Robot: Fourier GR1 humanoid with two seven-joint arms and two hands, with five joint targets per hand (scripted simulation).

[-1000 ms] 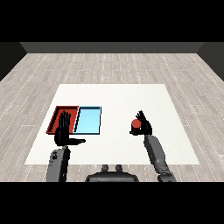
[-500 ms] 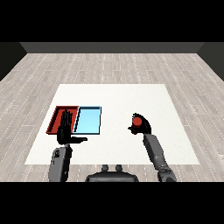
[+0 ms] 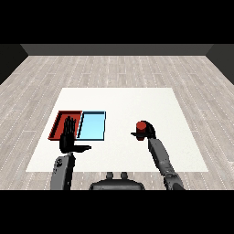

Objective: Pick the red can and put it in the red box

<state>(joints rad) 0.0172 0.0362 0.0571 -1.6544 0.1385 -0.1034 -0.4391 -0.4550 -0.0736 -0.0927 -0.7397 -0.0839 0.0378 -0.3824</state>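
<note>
The white table (image 3: 183,114) carries the red tray (image 3: 58,122), touching the light blue tray (image 3: 93,125) on its right. The red tray lies well to the left of the right hand (image 3: 148,133), whose fingers are curled round the red can (image 3: 141,127), held upright. The left hand (image 3: 69,139), fingers straight and empty, overlaps the red tray's near edge.

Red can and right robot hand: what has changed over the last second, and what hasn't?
The right robot hand, curled round the red can, has raised it slightly. The can was already in that hand a second ago. The left robot hand stays open with straight fingers by the red tray; the light blue tray has not moved.
</note>
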